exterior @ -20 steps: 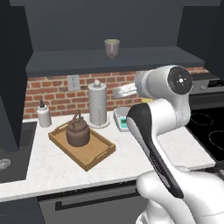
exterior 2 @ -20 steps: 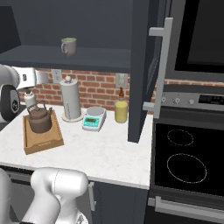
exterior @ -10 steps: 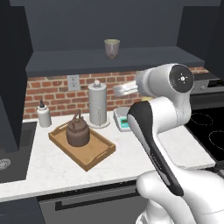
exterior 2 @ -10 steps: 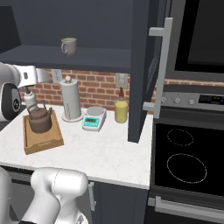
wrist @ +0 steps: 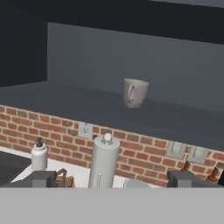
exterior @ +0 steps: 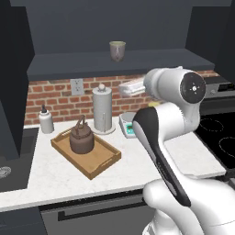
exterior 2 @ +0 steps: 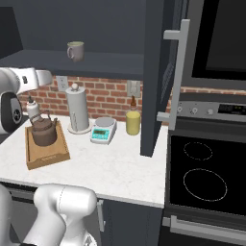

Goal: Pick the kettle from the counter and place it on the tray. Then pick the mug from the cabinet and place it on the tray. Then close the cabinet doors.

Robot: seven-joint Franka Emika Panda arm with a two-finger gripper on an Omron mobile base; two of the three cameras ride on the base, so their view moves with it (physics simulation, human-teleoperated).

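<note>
The dark-brown kettle (exterior: pixel 81 138) (exterior 2: pixel 43 133) stands on the wooden tray (exterior: pixel 102 161) (exterior 2: pixel 47 157), which lies on the white counter (exterior: pixel 50 176). Above, the mug (exterior: pixel 117 50) (exterior 2: pixel 75 50) (wrist: pixel 134 92) stands upright on the shelf of the open cabinet (exterior: pixel 151 59). My gripper (wrist: pixel 114 179) is open, its fingertips (wrist: pixel 42 178) far apart with nothing between them. It hangs in the air in front of the shelf and below the mug, well short of it. The right cabinet door (exterior 2: pixel 161 72) stands swung out, and the left one (exterior: pixel 13 87) is open too.
A paper towel roll (exterior: pixel 103 110) stands behind the tray, with a white bottle (exterior: pixel 45 120) to its left and a kitchen scale (exterior 2: pixel 104 130) to its right. A yellow bottle (exterior 2: pixel 133 121) is beside the open door. The stove (exterior 2: pixel 204 180) lies to the right, a sink (exterior: pixel 7 170) to the left.
The hand has crept slightly upward toward the shelf. Kettle, tray and mug have not moved, and the gripper stays open.
</note>
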